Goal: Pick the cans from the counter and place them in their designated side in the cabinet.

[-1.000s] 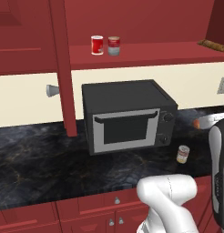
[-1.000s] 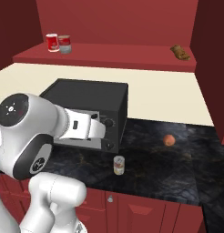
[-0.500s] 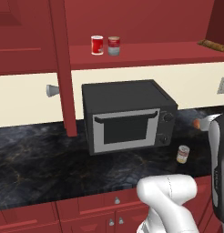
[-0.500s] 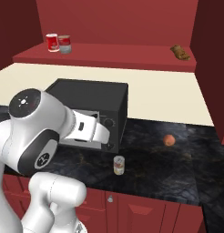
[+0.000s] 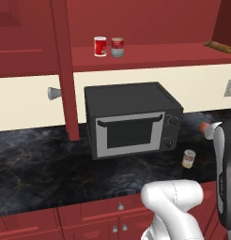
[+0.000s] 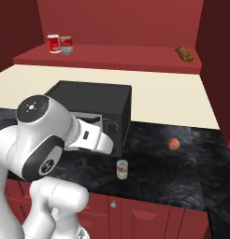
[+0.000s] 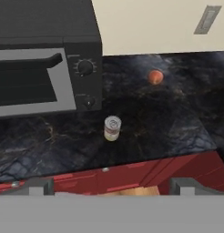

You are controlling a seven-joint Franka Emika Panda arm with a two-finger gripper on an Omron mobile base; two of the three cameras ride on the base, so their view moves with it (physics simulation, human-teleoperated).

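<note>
- The white arm (image 6: 46, 140) rises from the base and bends forward at the elbow.
- The forearm (image 5: 225, 173) stands nearly upright in the left base view.
- The gripper (image 7: 111, 185) hangs with its 2 fingertips (image 7: 40, 185) spread wide, holding nothing.

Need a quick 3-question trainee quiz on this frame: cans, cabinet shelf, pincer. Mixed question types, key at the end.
1. True or false: the yellowish can stands upright on the counter, in front of the microwave.
2. How many cans stand on the cabinet shelf? A) none B) one C) two D) three
3. Fill in: the pincer is ____ and holds nothing.

Key
1. True. It stands near the microwave's knob side, apart from the orange fruit.
2. C. The all-red can and the red-over-grey can stand side by side at the shelf's left end.
3. Open. Its tips stand wide apart in the hand view, well short of the yellowish can.
</note>
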